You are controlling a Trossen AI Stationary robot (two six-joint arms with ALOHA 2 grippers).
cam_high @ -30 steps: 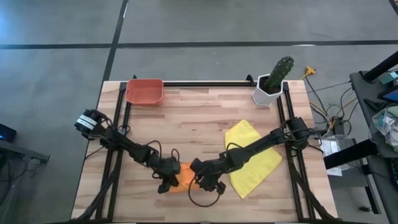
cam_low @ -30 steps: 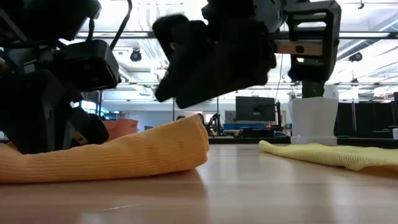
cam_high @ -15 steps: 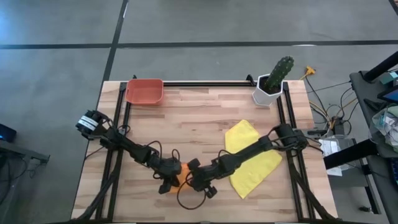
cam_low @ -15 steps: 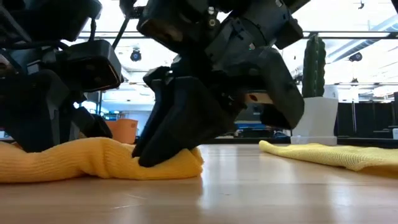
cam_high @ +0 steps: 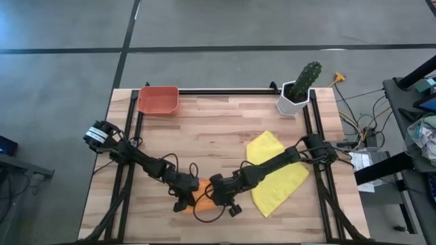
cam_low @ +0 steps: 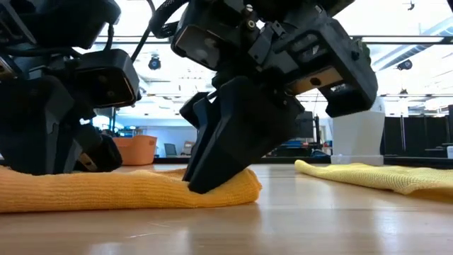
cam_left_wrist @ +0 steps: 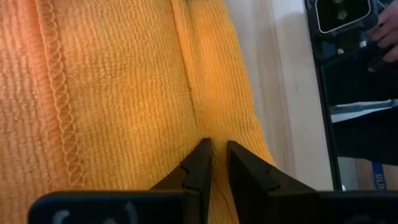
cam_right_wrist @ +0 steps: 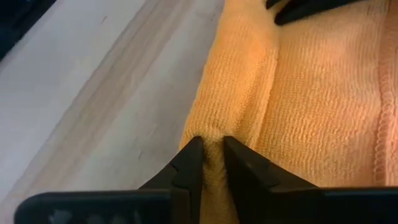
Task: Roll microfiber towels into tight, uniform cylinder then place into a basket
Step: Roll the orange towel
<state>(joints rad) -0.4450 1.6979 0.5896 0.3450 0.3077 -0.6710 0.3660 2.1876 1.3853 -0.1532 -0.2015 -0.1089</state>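
Note:
The orange towel (cam_low: 106,190) lies as a low, long bundle near the table's front edge, at the middle; from above only a strip (cam_high: 199,196) shows between the arms. My left gripper (cam_left_wrist: 214,155) is shut on its left part and my right gripper (cam_right_wrist: 211,152) on its right end. The yellow towel (cam_high: 276,173) lies spread flat to the right, under the right arm. The red-orange basket (cam_high: 158,100) stands at the far left. My left gripper pinches a raised lengthwise fold of the orange towel (cam_left_wrist: 214,127) between its two fingertips, slanting down from the table's left. The towel lies on the table. How many layers are held cannot be told. My right gripper pinches the rolled edge of the orange towel (cam_right_wrist: 214,127) between its fingertips, near the towel's right end (cam_low: 233,188). The fingers (cam_low: 212,166) slant down from the right. The cloth bulges up between them, and the towel rests on the table.
A white pot with a green cactus (cam_high: 296,95) stands at the far right. Black rails run along the table's left, right and far sides. Bare wood lies between the basket and the towels.
My right gripper has come down onto the orange towel's right end, rolling its wrist, and has taken hold. That end, a thick raised roll before, now lies flatter and reaches farther toward the table's right.

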